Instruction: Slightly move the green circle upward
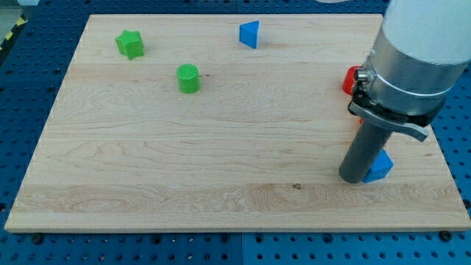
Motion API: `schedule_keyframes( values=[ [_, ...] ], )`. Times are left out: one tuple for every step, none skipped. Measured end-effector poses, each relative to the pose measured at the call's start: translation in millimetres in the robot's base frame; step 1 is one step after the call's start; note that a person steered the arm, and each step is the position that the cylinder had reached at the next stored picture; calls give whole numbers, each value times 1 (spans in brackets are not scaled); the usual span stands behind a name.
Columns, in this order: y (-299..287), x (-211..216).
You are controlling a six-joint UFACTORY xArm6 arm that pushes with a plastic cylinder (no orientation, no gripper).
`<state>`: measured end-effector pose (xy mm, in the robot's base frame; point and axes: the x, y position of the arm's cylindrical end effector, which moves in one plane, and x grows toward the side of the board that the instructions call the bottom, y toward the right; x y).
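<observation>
The green circle (188, 78) is a short green cylinder on the wooden board (221, 169) in the upper left part. My tip (356, 178) rests on the board at the lower right, far from the green circle, touching or almost touching a blue block (380, 167) on its right.
A green star-shaped block (130, 44) lies near the view's top left. A blue triangular block (250, 34) lies at the top middle. A red block (351, 80) sits at the right, partly hidden behind the arm (412, 51).
</observation>
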<state>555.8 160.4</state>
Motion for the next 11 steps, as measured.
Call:
schedule_keyframes(
  values=[
    [0, 0],
    [-68, -6],
    [-158, -51],
    [-267, -99],
    [-337, -141],
    [-337, -151],
    [-320, -162],
    [-292, -164],
    [-269, -166],
    [-242, -172],
    [-225, -186]
  ],
)
